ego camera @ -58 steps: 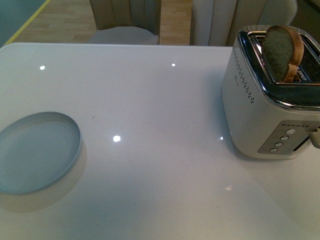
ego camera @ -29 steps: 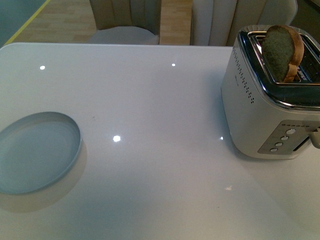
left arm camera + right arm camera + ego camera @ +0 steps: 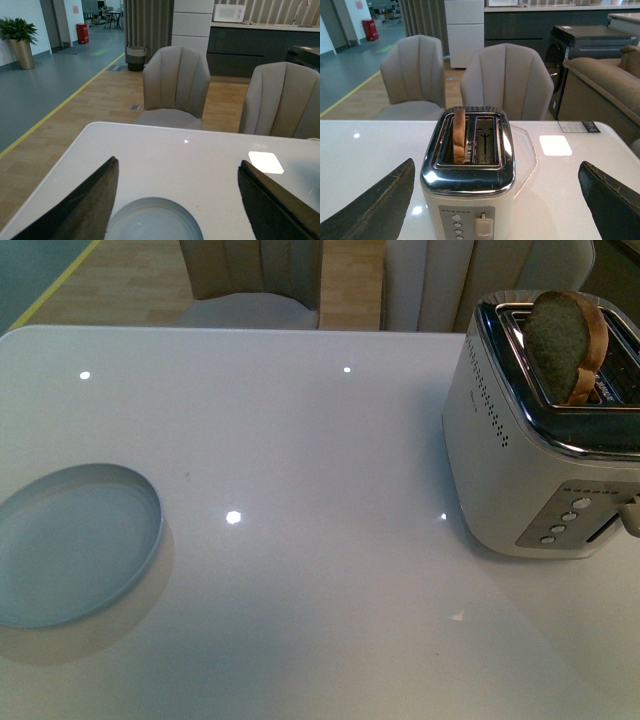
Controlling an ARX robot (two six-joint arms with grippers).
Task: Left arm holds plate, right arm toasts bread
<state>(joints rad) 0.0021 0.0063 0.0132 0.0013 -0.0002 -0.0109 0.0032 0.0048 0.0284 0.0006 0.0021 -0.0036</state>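
The pale blue-grey plate (image 3: 70,545) lies empty at the table's left edge; the left wrist view shows the plate (image 3: 152,220) low between the spread fingers. My left gripper (image 3: 177,167) is open, above and short of it. The bread (image 3: 565,345) stands upright, sticking out of the left slot of a white and chrome toaster (image 3: 545,455). From the right wrist the bread (image 3: 458,135) shows edge-on in the toaster (image 3: 467,190). My right gripper (image 3: 497,172) hangs open in front of the toaster, touching nothing. Neither arm shows in the front view.
The toaster's lever (image 3: 482,225) and several round buttons (image 3: 457,227) face my right gripper. Two beige chairs (image 3: 175,87) stand behind the far table edge (image 3: 240,328). The white glossy table (image 3: 320,540) stretches between plate and toaster.
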